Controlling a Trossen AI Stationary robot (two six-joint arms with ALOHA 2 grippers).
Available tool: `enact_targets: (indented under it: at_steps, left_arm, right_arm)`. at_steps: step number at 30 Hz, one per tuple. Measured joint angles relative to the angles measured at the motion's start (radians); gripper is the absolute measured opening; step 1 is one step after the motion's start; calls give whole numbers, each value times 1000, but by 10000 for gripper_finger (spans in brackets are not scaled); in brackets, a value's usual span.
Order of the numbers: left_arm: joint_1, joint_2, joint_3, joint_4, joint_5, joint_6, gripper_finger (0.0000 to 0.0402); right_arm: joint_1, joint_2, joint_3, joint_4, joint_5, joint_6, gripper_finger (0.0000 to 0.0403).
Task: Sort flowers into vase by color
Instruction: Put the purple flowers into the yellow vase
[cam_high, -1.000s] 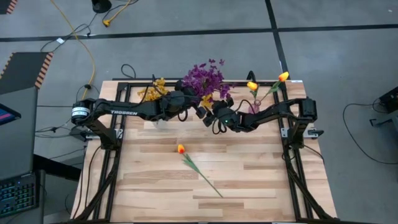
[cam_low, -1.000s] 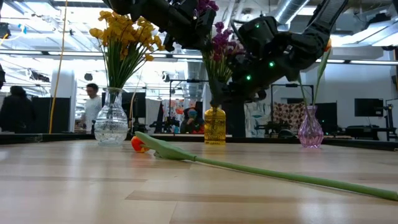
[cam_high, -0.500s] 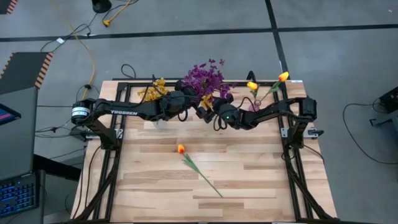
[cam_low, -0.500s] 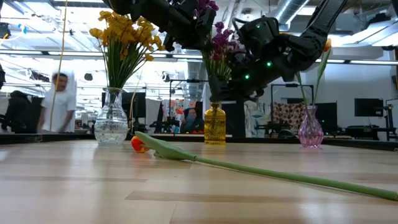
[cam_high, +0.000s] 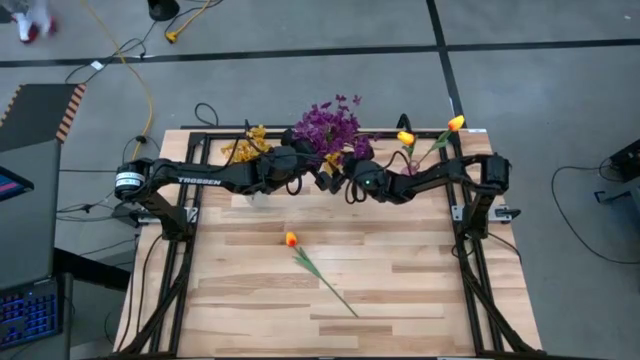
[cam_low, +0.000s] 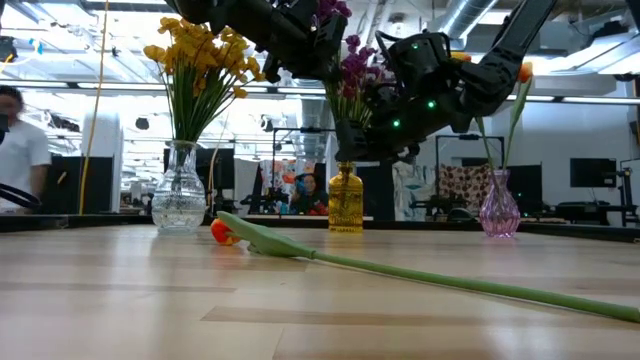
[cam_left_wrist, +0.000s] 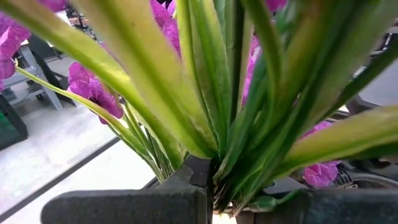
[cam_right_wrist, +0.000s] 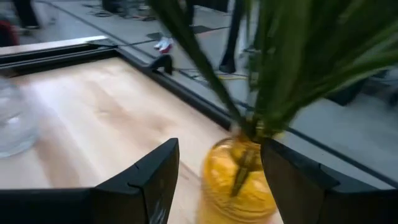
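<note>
A purple bunch (cam_high: 335, 125) stands with its green stems in a yellow glass vase (cam_low: 345, 203) at the table's far middle. My left gripper (cam_left_wrist: 208, 186) is shut on those stems above the vase. My right gripper (cam_right_wrist: 221, 180) is open, one finger on each side of the yellow vase (cam_right_wrist: 239, 177). A yellow bunch (cam_low: 200, 55) stands in a clear vase (cam_low: 180, 200). Two orange tulips (cam_high: 405, 138) stand in a pink vase (cam_low: 499, 210). One more orange tulip (cam_high: 291, 239) lies flat on the table, its stem (cam_high: 330, 285) reaching toward the near edge. My left gripper pinches the purple bunch's gathered stems (cam_left_wrist: 224, 165) between its two fingers, a little below where the leaves fan out. The fingers come nearly level from the table's left and lie across the stems. The bunch stands upright, its stem ends down in the yellow vase. My right gripper's fingers (cam_right_wrist: 155, 180) flank the yellow vase; I cannot tell whether they touch it.
The three vases stand in a row along the far edge. The dark frame rails (cam_high: 185, 250) run along the table's left and right sides. The near half of the wooden table (cam_high: 420, 300) holds only the lying tulip. A person (cam_low: 15, 130) shows in the room behind.
My right gripper has moved a little toward the far edge, closing in on the yellow vase, and stays open. My left gripper and the purple bunch have kept still. The person in the room behind has walked to the left.
</note>
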Motion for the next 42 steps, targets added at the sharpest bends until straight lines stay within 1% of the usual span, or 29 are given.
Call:
enact_targets:
  at_steps: [2, 3, 21, 35, 42]
  left_arm:
    - [0, 0, 0, 0, 0, 0, 18]
    - [0, 0, 0, 0, 0, -1, 18]
    - [0, 0, 0, 1, 0, -3, 18]
    - [0, 0, 0, 1, 1, -3, 18]
    - [0, 0, 0, 1, 0, -3, 18]
  right_arm:
    - [-8, 0, 0, 0, -44, 0, 254]
    - [-10, 0, 0, 0, -48, 0, 254]
    - [-48, 0, 0, -3, -49, 1, 254]
    - [-68, 1, 0, -30, -49, 60, 254]
    - [-73, 15, 0, 10, -49, 53, 254]
